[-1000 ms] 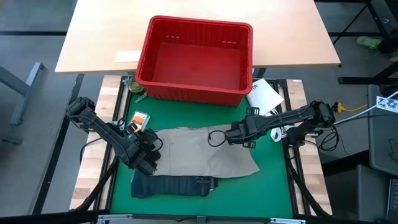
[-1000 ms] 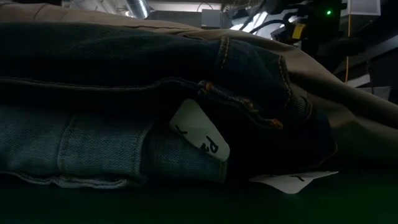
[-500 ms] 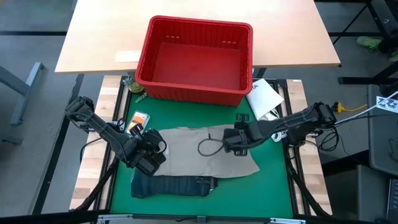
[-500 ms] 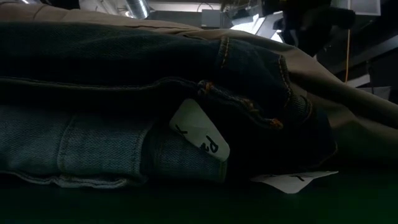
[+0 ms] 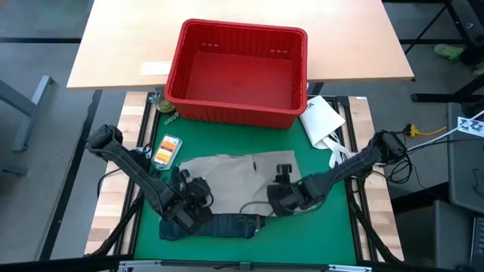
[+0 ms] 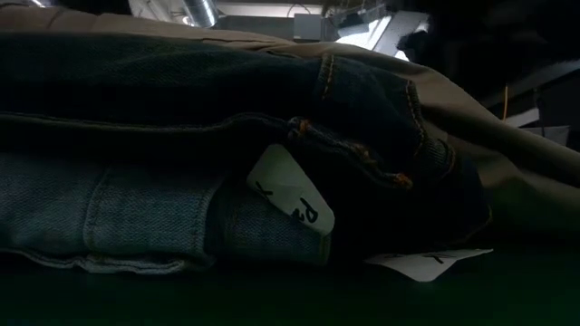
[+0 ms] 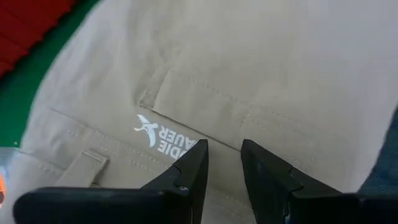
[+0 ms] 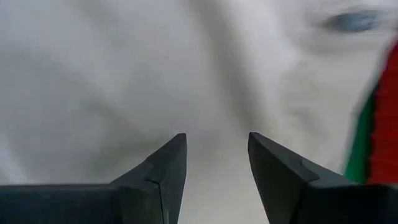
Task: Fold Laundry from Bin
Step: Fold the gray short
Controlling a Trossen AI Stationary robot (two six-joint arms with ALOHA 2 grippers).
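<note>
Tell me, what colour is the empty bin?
Bright red bin, best in the high view.

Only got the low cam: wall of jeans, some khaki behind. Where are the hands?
Observer: Both are down over the khakis, away from the edge nearest the jeans: left hand on the left part, right hand on the right part.
Operator: Gripping anything?
Observer: The wrist cams show both hands' fingers apart, with khaki cloth just beyond the tips. The left hand is at the waistband label.
Operator: Anything left in the bin?
Observer: No, the bin looks empty from above.
</note>
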